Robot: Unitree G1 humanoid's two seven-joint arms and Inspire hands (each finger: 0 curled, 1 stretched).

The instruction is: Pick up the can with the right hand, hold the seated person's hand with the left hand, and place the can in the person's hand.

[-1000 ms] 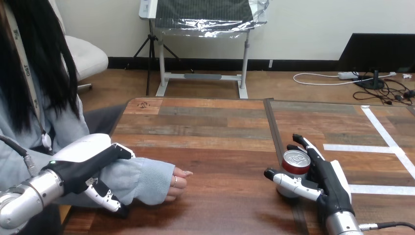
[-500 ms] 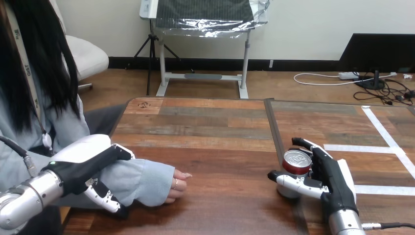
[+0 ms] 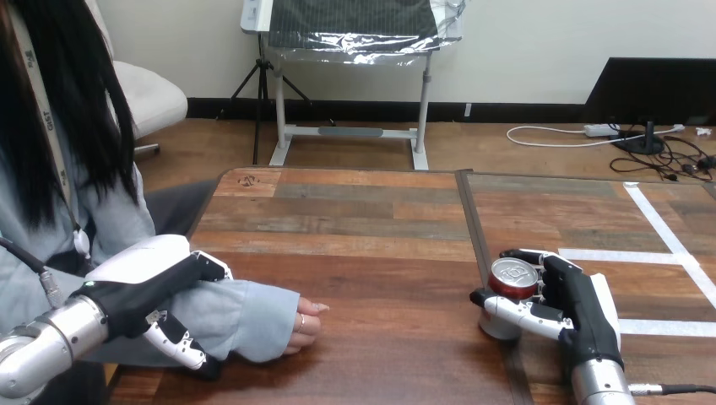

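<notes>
Forearm of the robot's left arm (image 3: 42,350), silver, enters from the lower-left corner of the frame and angles up to the right. left hand (image 3: 139,287) sits at lower left, white back shell facing up, clamped on the person's forearm (image 3: 245,312), which is covered by a light blue sleeve: fingers (image 3: 207,266) lie over the top of the sleeve and the thumb (image 3: 173,342) curls under it, just short of the wrist. Right of that grip, the person's hand (image 3: 302,325) pokes out of the cuff at lower centre-left, loosely curled, resting on the table (image 3: 371,228) with fingertips pointing right. Bare wood fills the centre of the frame between the person's hand and the can, so the two are well apart. can (image 3: 511,283) is at lower right of centre, upright, silver top facing up, red band under the rim, silver body below, bottom looks seated on the table. right hand (image 3: 578,308) comes up from the bottom edge at lower right and is closing round the can: its fingers wrap the far and right side, its thumb crosses the near side of the silver body. White tape lines (image 3: 667,240) run across the table at the right of the frame, just beyond the right hand.
</notes>
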